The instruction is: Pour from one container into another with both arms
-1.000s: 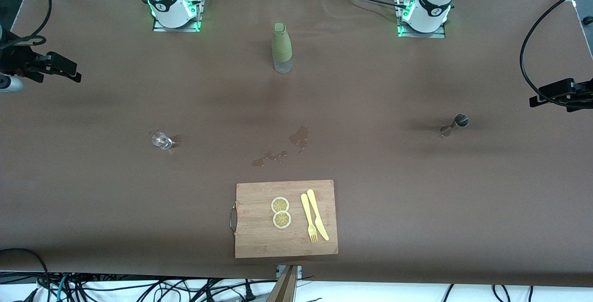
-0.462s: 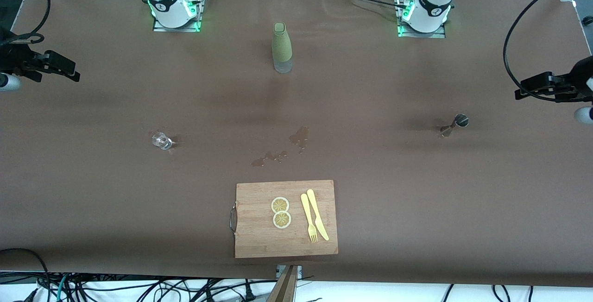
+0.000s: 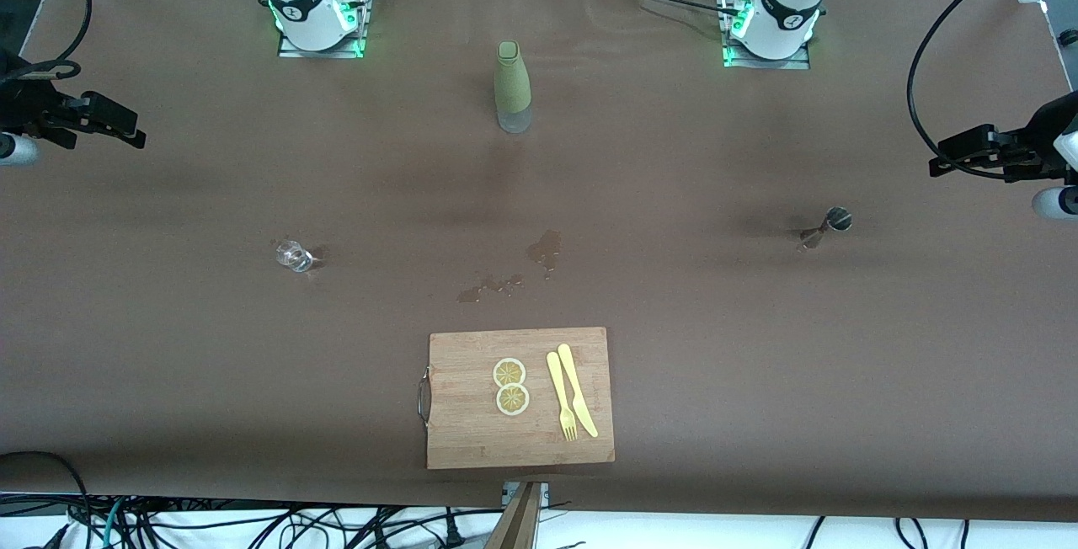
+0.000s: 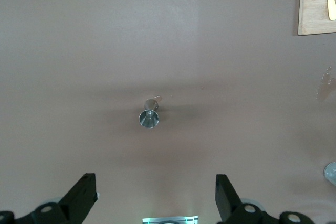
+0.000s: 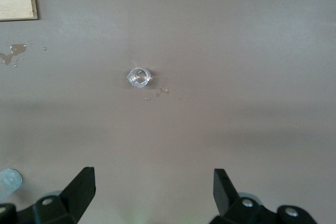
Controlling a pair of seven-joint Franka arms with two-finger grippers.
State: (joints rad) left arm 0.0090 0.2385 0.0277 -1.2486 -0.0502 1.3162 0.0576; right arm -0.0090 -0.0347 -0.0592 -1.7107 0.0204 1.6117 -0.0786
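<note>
A small clear glass (image 3: 294, 255) stands on the brown table toward the right arm's end; it also shows in the right wrist view (image 5: 138, 77). A metal jigger (image 3: 828, 226) stands toward the left arm's end, and the left wrist view shows it too (image 4: 149, 115). A green sleeved bottle (image 3: 512, 87) stands upright between the two bases. My left gripper (image 3: 947, 155) hangs open and holds nothing over the left arm's end of the table, its own view (image 4: 156, 195) looking down at the jigger. My right gripper (image 3: 135, 130) (image 5: 155, 190) is open and holds nothing over the right arm's end, high above the glass.
A wooden cutting board (image 3: 472, 435) lies near the front edge with two lemon slices (image 3: 510, 386), a yellow fork (image 3: 561, 397) and a knife (image 3: 577, 389). Spilled liquid (image 3: 543, 249) marks the table between the board and the bottle. Cables hang at both ends.
My left gripper has moved in over the table from its end and risen slightly. My right gripper has barely shifted. Nothing on the table has moved.
</note>
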